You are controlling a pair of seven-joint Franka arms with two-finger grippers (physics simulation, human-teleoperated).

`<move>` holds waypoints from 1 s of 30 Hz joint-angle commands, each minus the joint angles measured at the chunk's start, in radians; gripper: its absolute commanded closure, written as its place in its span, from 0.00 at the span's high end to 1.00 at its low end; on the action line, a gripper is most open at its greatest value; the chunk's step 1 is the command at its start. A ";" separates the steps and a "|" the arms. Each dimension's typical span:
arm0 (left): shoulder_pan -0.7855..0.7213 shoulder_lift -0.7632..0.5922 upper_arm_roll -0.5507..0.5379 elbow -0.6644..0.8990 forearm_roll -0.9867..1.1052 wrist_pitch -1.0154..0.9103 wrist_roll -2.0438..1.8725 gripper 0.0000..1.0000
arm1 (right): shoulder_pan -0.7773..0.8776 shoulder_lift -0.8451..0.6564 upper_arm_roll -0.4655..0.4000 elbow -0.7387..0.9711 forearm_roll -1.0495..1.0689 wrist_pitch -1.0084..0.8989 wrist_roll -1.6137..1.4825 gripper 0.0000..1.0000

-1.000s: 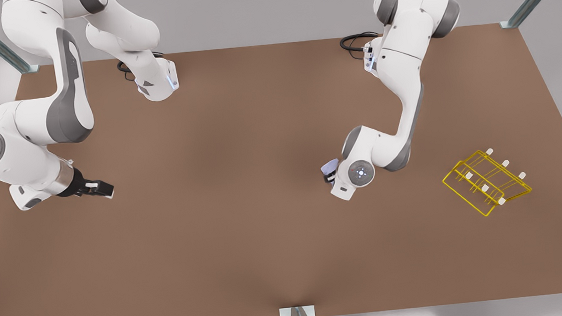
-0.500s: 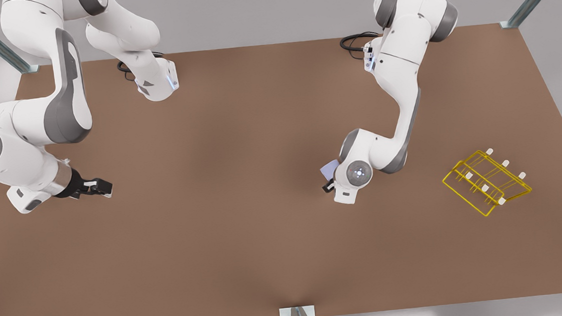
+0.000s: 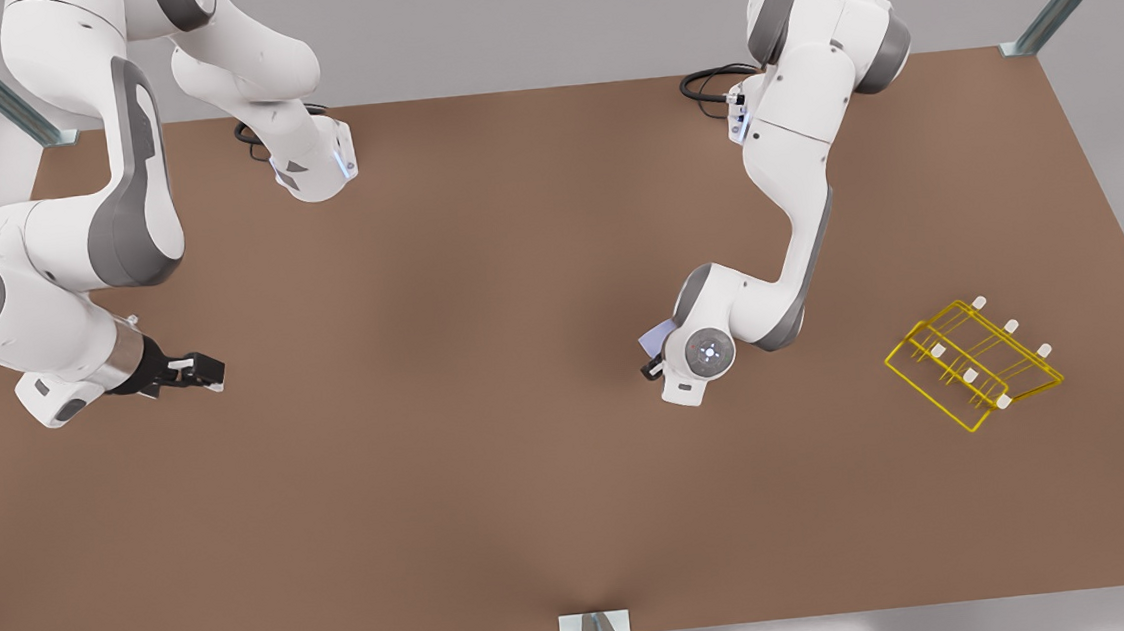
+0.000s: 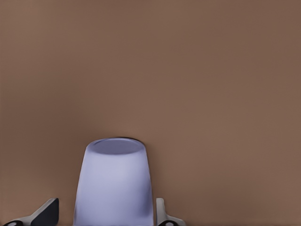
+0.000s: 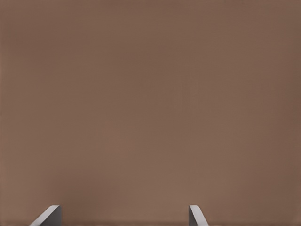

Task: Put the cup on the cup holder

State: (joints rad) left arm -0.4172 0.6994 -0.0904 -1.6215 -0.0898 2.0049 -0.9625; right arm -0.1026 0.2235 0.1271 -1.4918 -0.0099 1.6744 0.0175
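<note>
Gripping the cup point(image 4: 114, 186) between its two fingers point(image 4: 165, 217), the left hand point(image 4: 106, 217) has the lavender-blue tumbler pinned close on both flanks, as its wrist view shows, with bare brown counter point(image 4: 211, 84) stretching beyond. In the front view that same hand point(image 3: 656, 360) sits near the middle of the counter point(image 3: 495, 481), tucked under the arm's white wrist, and a sliver of the cup point(image 3: 657, 337) peeks out beside it (whether it touches the surface I cannot tell).

Off toward the front view's right, well apart from the cup, the cup holder point(image 3: 973, 363) rests on the counter: a yellow wire rack set at an angle, its short prongs capped in white.

Over at the front view's left edge, the right hand point(image 3: 208, 371) hovers low above the counter while that arm waits. Its wrist view shows the fingertips point(image 5: 48, 215) spread wide with nothing between them, only plain brown surface ahead.

Farther back, both arm bases stand along the counter's far edge.
</note>
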 commanded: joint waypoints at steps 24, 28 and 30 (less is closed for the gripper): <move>-0.149 -0.049 0.411 0.281 -0.039 -0.334 -0.335 0.60 | -0.002 -0.007 0.000 0.002 0.001 -0.019 -0.042 1.00; -0.382 -0.018 0.822 0.264 -0.034 -0.333 -0.341 0.60 | -0.002 -0.006 0.000 0.004 0.001 -0.019 -0.040 1.00; -0.517 0.080 1.052 0.242 -0.036 -0.328 -0.331 0.60 | -0.002 -0.006 0.000 0.004 0.001 -0.019 -0.042 1.00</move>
State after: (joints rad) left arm -0.8924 0.7568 0.8922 -1.3731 -0.1253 1.7190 -1.1034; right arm -0.1038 0.2186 0.1271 -1.4886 -0.0099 1.6574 -0.0150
